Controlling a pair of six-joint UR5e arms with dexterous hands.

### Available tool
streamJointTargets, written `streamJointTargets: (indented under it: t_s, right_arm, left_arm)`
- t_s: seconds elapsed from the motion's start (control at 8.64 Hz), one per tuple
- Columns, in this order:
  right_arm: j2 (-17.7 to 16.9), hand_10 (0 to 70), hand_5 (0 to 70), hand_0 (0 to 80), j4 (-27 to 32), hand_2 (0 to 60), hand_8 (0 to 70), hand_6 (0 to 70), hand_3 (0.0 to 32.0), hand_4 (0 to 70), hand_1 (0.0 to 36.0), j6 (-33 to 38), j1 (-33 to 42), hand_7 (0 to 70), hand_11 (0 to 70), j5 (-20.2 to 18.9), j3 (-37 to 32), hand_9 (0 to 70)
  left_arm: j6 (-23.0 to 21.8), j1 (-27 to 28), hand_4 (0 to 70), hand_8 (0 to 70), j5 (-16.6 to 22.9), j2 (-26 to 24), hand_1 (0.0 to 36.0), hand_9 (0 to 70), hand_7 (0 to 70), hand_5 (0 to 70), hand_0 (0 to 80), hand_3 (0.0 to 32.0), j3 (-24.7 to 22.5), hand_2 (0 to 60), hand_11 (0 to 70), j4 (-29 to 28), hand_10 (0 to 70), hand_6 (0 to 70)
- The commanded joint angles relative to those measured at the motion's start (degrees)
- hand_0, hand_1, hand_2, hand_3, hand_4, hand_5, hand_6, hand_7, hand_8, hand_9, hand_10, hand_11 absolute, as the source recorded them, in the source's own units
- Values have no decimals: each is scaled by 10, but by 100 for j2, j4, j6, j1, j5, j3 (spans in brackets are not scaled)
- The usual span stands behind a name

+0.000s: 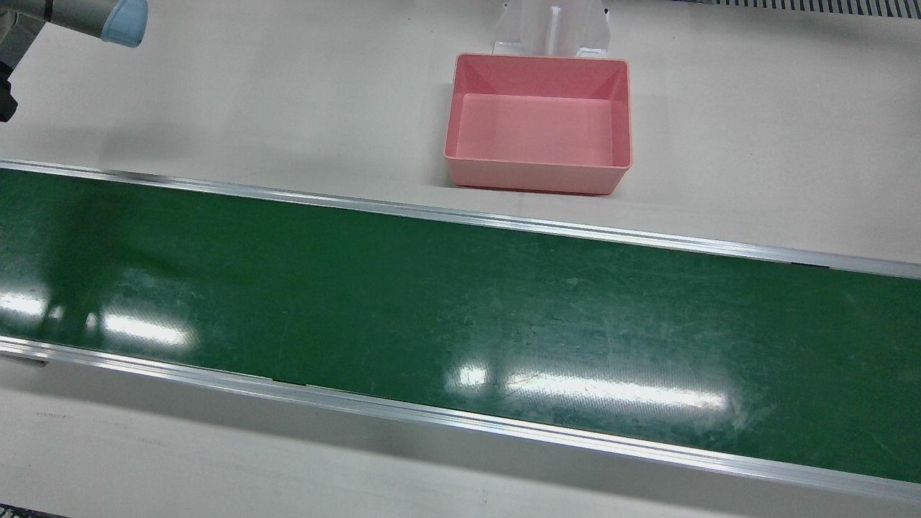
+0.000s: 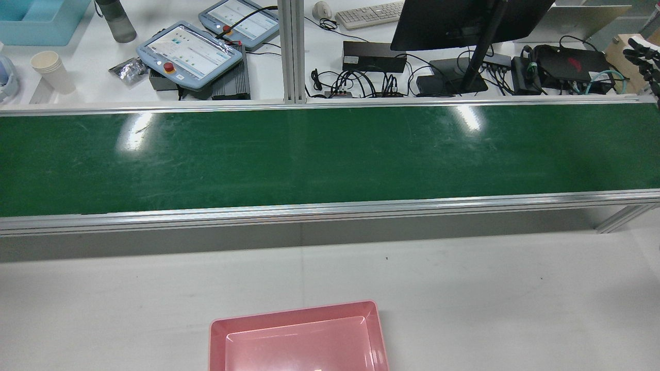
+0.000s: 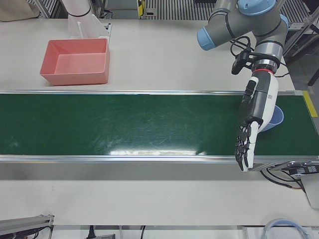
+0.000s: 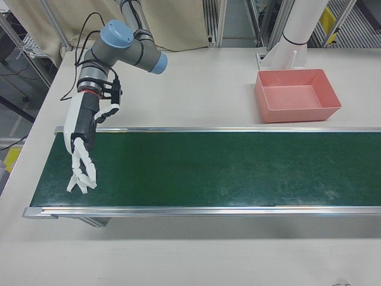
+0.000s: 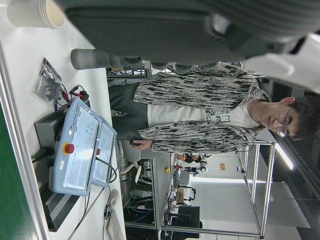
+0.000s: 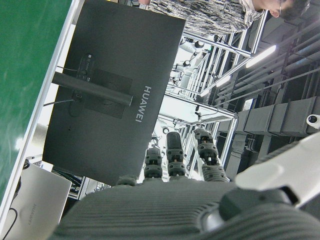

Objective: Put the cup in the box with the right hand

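A light blue cup (image 3: 278, 117) stands at the right end of the green belt (image 3: 124, 124) in the left-front view, partly hidden behind my left hand (image 3: 247, 134). That hand hangs fingers down over the belt's near rail, open and empty. The pink box (image 4: 296, 95) sits empty on the white table beyond the belt; it also shows in the front view (image 1: 538, 122) and the rear view (image 2: 299, 337). My right hand (image 4: 81, 164) hangs over the other end of the belt (image 4: 208, 170), fingers loosely apart and empty, far from the cup and the box.
The long belt (image 1: 460, 309) has aluminium rails on both sides. A white pedestal (image 1: 550, 29) stands just behind the box. The operators' desk holds teach pendants (image 2: 191, 51), a monitor (image 2: 464, 20), cables and stacked paper cups (image 2: 51, 69).
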Motion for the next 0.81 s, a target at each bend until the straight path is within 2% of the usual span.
streamJointTargets:
  t_s: [0.0, 0.23, 0.35, 0.46, 0.69]
  right_arm:
    - [446, 0, 2, 142, -148, 107, 55, 68, 0, 56, 28, -32, -1051, 324, 0, 1009, 2, 145]
    - [1148, 0, 5, 250, -1032, 115, 48, 69, 0, 69, 52, -41, -1588, 328, 0, 1396, 194, 141]
    - [1422, 0, 13, 380, -1576, 124, 50, 72, 0, 94, 86, -59, -1851, 338, 0, 1755, 430, 143]
    - [1537, 0, 26, 445, -2043, 144, 51, 74, 0, 87, 130, -76, -2054, 331, 0, 2089, 746, 142]
    - [1635, 0, 44, 495, -2537, 181, 56, 78, 0, 108, 202, -434, -2414, 330, 0, 2486, 1405, 145]
  left_arm:
    - [0, 2, 0, 0, 0, -9, 0, 0, 0, 0, 0, 0, 0, 0, 0, 0, 0, 0]
    - [0, 1, 0, 0, 0, -9, 0, 0, 0, 0, 0, 0, 0, 0, 0, 0, 0, 0]
    - [0, 2, 0, 0, 0, -9, 0, 0, 0, 0, 0, 0, 0, 0, 0, 0, 0, 0]
    - [9, -7, 0, 0, 0, -9, 0, 0, 0, 0, 0, 0, 0, 0, 0, 0, 0, 0]
    - [0, 2, 0, 0, 0, -9, 0, 0, 0, 0, 0, 0, 9, 0, 0, 0, 0, 0]
